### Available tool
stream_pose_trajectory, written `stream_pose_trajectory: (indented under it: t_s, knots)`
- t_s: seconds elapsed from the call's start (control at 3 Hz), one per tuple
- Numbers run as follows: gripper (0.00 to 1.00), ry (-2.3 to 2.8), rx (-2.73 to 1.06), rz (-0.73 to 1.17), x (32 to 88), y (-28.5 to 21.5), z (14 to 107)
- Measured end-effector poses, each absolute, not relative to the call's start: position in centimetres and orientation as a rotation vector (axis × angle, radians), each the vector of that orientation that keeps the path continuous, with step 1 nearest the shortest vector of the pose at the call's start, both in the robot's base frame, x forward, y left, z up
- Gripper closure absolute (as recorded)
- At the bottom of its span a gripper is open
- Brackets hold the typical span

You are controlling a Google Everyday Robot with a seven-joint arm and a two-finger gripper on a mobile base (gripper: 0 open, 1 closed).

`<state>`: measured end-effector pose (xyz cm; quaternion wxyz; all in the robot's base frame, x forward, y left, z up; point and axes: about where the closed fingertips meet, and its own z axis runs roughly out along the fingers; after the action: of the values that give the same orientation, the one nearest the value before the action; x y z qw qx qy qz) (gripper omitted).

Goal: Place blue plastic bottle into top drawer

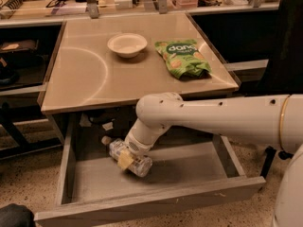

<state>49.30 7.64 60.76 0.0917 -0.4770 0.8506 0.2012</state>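
The top drawer (142, 203) is pulled wide open below the tan tabletop (94, 79). The blue plastic bottle (137, 164), clear with a white cap pointing back left, lies tilted low inside the drawer near its back left. My gripper (125, 157) reaches down into the drawer from the right on a long white arm and sits on the bottle's middle, a yellowish finger pad (125, 160) against it.
A white bowl (127, 44) and a green snack bag (183, 56) sit on the tabletop. Cluttered shelves stand behind. A dark cabinet is at the right, dark shelving at the left. Scraps lie behind the drawer's back.
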Motion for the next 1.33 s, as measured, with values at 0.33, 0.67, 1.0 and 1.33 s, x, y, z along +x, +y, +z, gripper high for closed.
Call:
stream_pose_trajectory:
  t_s: [0.33, 0.67, 1.0, 1.33]
  knots:
    - [0.81, 2.527, -1.417, 0.598, 49.3, 7.64, 60.73]
    - [0.58, 2.527, -1.417, 0.598, 49.3, 7.64, 60.73]
    - [0.35, 2.527, -1.417, 0.598, 49.29, 7.64, 60.73]
    - [0.11, 2.527, -1.417, 0.598, 49.29, 7.64, 60.73]
